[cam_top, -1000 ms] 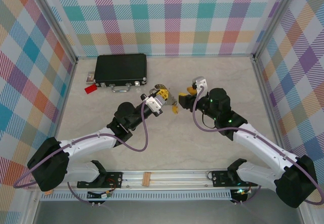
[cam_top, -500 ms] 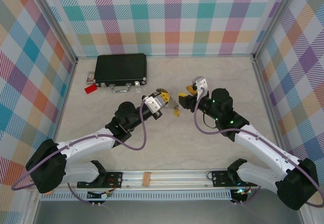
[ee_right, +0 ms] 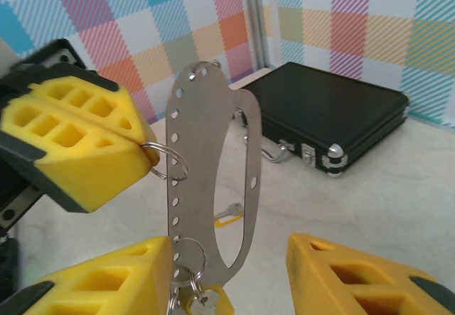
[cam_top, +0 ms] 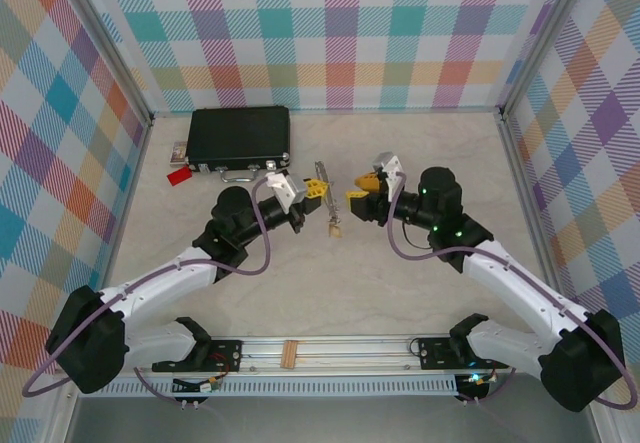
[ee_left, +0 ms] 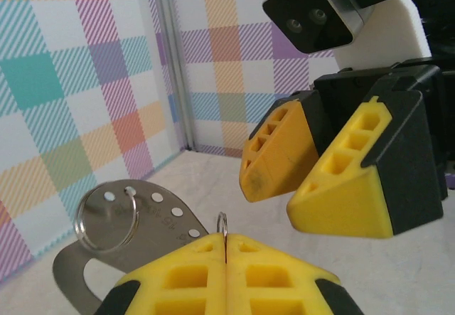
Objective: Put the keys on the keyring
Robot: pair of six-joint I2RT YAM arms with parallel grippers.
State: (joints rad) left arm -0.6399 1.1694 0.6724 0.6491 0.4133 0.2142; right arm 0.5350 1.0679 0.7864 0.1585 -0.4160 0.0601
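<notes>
Two-arm handover above the surface (ee_right: 370, 201), seen mainly from the right wrist. The keyring (ee_right: 199, 109), a flat, perforated, carabiner-shaped loop, hangs upright in mid-air between the two arms, right of the black case (ee_right: 320, 109) and nearer than it. A small split ring (ee_right: 167, 162) is threaded through a hole in the keyring's left bar. The left gripper (ee_left: 226, 247) has its jaws clenched on that ring alone, and the ring shows edge-on between the pads in the left wrist view. A lower ring carries the keys (ee_right: 201, 299), one of them yellow-headed, which dangle at the foot of the loop. A loose key (ee_right: 226, 215) lies on the surface below, between the keyring and the case. The right gripper (ee_right: 227, 242) has its jaws released, one on each side of the keyring's lower half. Whether its left pad touches the bar cannot be told. The judged hazards are as follows. The support is a thin wire pinched at one point, so a nudge from the right pads could swing or twist the loop, or pull the ring out of the left jaws. If the right jaws shut low, they may trap the lower ring or the dangling keys instead of the bar. The two arms also work very near each other, so a small misjudgement could knock the fingers together.
</notes>
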